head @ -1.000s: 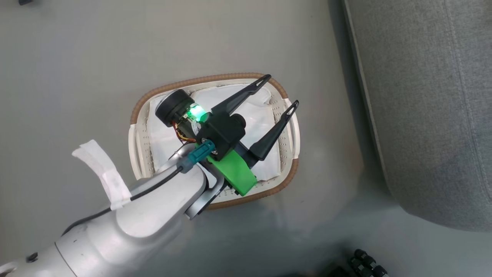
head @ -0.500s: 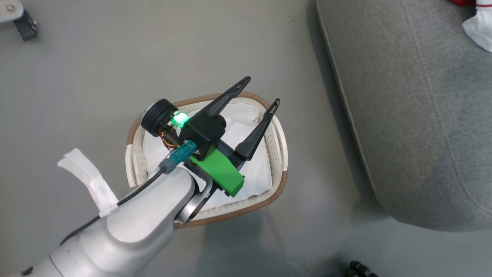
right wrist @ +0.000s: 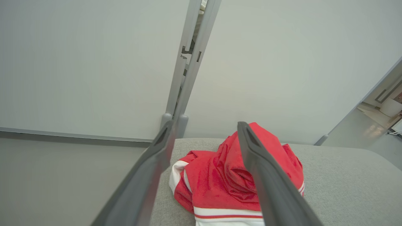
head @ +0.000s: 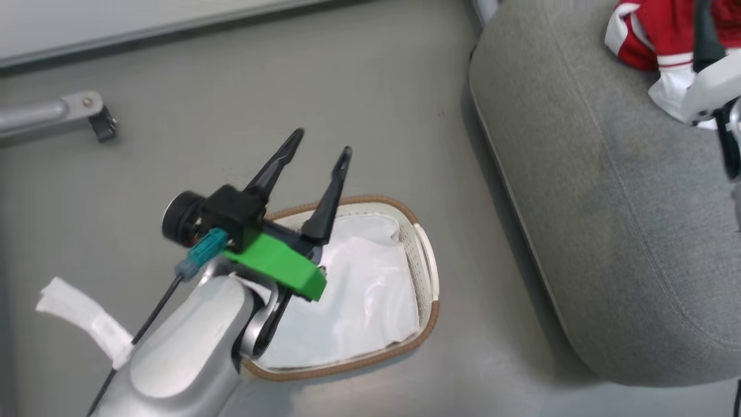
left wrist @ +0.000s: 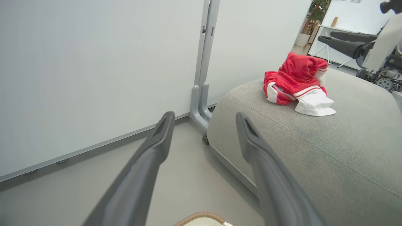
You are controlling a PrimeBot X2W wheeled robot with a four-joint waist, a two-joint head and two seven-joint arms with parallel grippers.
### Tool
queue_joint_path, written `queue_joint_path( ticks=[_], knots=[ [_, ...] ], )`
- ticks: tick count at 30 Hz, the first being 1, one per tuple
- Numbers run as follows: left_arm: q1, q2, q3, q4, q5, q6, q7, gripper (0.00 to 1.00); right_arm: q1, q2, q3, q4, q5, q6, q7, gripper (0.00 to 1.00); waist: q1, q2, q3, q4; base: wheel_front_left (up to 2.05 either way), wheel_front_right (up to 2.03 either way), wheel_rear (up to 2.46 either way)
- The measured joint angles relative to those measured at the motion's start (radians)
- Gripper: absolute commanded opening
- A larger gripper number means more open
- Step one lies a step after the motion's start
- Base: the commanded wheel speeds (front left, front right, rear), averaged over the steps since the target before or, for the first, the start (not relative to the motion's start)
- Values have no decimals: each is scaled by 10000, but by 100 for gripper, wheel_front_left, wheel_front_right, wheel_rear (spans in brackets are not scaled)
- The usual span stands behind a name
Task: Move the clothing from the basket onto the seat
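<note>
The right gripper [right wrist: 206, 124], its two long dark fingers spread apart and empty, hangs a little above the soft bright red clothing with white panels [right wrist: 226, 179], which lies heaped on the large rounded grey woven-fabric seat [right wrist: 345, 175]. The left gripper [head: 320, 145], fingers likewise apart, hovers over the small oval white lattice basket with a brown woven rim [head: 428, 272], where a plain white liner sheet [head: 359, 289] lies, on the grey floor [head: 231, 75] beside the seat

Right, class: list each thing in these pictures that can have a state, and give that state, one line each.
clothing: heaped on the seat, held by nothing.
seat: bears the clothing.
basket: on the floor, holds just the liner.
liner: lying in the basket.
left fingers: open, empty.
right fingers: open, empty, by the clothing.
</note>
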Motion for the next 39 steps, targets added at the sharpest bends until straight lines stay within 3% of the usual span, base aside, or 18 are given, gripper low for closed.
queue_joint_path(
  ticks=[8,22,30,39],
  knots=[
    [1960,-274,2295,-4,422,119,0,100,1351,978,217,-1016,322,0,-2,100,0,0,-1100,643,0,0,0],
    [4707,-982,5110,-226,1524,-127,0,100,5768,2968,-761,-4876,-546,0,-13,100,-1,0,-1949,2096,0,0,0],
    [5556,-1494,5965,-384,2008,-600,2,100,7619,3279,-600,-5869,-805,0,-13,100,-1,0,-2307,2436,0,0,0],
    [6100,-1942,6660,-462,2573,-1175,0,100,8296,3285,-339,-6297,0,0,-13,100,0,0,-2496,2319,0,0,0]
  ],
)
